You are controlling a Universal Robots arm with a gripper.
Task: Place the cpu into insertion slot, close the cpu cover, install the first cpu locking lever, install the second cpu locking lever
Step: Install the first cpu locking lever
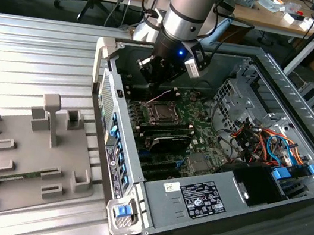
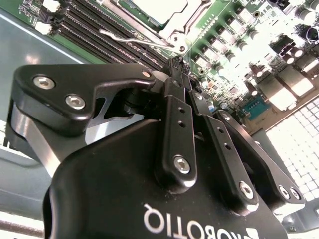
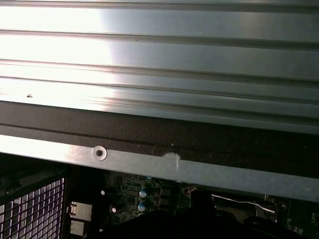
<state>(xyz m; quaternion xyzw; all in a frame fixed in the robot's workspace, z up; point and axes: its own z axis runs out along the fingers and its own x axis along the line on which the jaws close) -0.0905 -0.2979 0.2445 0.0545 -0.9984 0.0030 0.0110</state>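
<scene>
The cpu (image 2: 158, 7) shows its grey metal top in the motherboard socket. The silver cpu cover (image 2: 185, 21) lies flat around it. In the exterior view the socket (image 1: 160, 113) sits in the open computer case, and my gripper (image 1: 160, 79) hangs just above its far edge. My gripper (image 2: 177, 64) is shut with nothing between its black fingers (image 2: 174, 124). A thin wire locking lever (image 2: 130, 39) stands free beside the socket, close to the fingertips. The same lever (image 1: 160, 97) slants up toward the gripper, and the first wrist view shows the lever (image 3: 240, 201) too.
The case wall (image 1: 114, 164) rises at the exterior view's left of the socket. Memory slots (image 2: 94, 35) and black cards (image 1: 168, 139) flank the socket. Drive cage and cables (image 1: 261, 141) sit at the right. A grey fixture plate (image 1: 24, 155) lies on the ribbed table.
</scene>
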